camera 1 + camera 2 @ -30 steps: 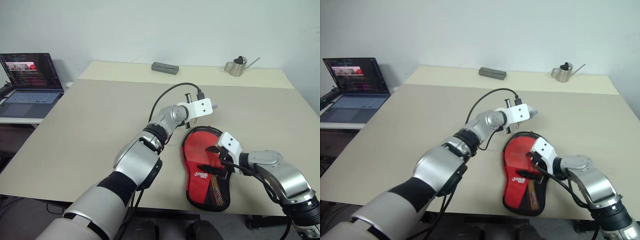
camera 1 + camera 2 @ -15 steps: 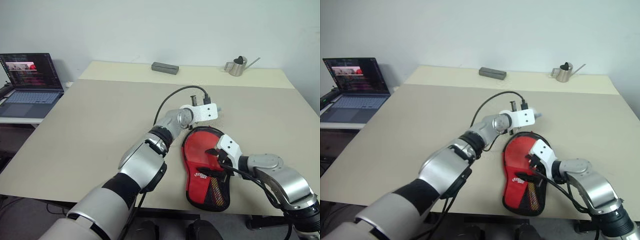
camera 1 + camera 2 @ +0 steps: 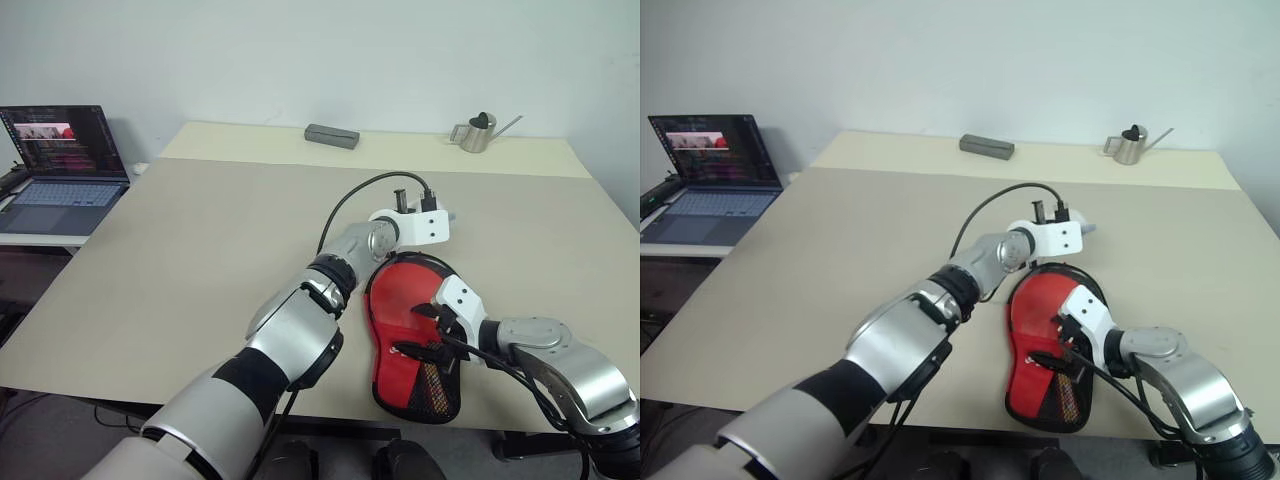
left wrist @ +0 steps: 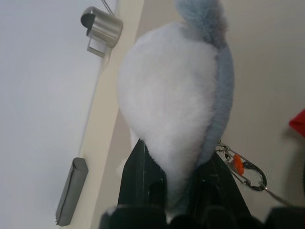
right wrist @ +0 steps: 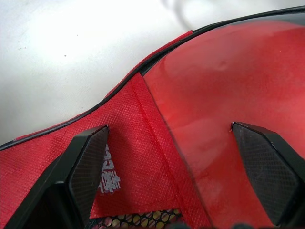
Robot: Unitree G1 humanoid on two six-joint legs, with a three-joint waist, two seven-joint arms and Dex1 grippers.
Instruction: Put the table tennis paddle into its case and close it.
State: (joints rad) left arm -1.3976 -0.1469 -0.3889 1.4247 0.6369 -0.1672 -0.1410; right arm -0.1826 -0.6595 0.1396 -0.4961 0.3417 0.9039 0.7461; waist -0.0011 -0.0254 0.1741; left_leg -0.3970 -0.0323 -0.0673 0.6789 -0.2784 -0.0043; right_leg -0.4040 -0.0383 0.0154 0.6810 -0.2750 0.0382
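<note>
While the left claw [image 4: 178, 191] pinches a plush charm [image 4: 174, 95], the right claw [image 5: 176, 157] spreads wide over the case [image 5: 143, 143].

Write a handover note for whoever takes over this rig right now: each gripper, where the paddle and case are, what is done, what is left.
Left gripper: shut on a fluffy white-and-grey charm, just past the case's round end.
Right gripper: open, fingers spread over the case.
Red paddle-shaped soft case with black rim: flat on the beige table.
Done: the red-faced table tennis paddle seems to be inside; a smooth red face shows within the rim.
Left: finish closing; how far the zip has run cannot be told.
</note>
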